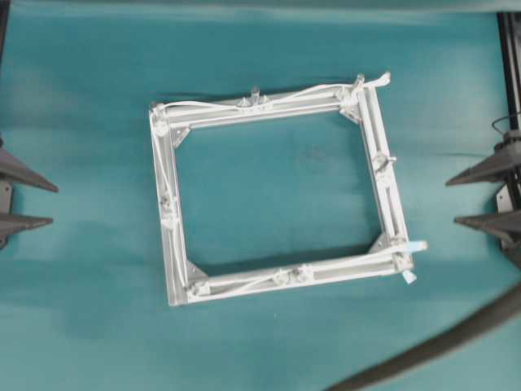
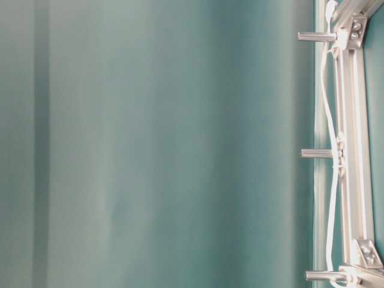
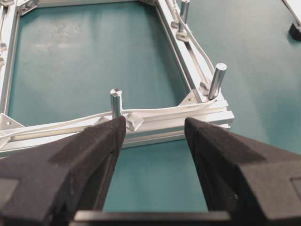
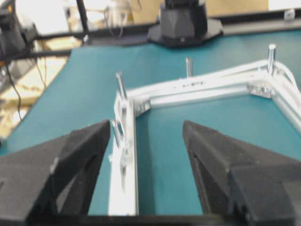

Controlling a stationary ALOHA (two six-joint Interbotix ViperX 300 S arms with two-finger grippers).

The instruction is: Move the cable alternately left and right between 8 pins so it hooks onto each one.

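A square aluminium frame (image 1: 277, 281) lies flat mid-table with short silvery pins (image 1: 254, 96) standing along its bars. The thin white cable (image 1: 370, 82) runs around the frame, weaving past the pins. My left gripper (image 1: 54, 204) waits at the left edge, clear of the frame, open and empty. In the left wrist view its gripper (image 3: 155, 125) faces the near bar, with a pin (image 3: 116, 101) and the cable (image 3: 155, 113) just beyond. My right gripper (image 1: 450, 201) hangs at the right edge, open, holding nothing. In its wrist view the gripper (image 4: 146, 127) looks along the frame (image 4: 188, 89).
A thick dark hose (image 1: 440, 346) curves across the bottom right corner. A black rail (image 1: 509, 57) stands at the upper right edge. The opposite arm's base (image 4: 183, 21) sits beyond the frame. The table-level view shows three pins (image 2: 317, 153) and the cable (image 2: 329, 114) along one bar.
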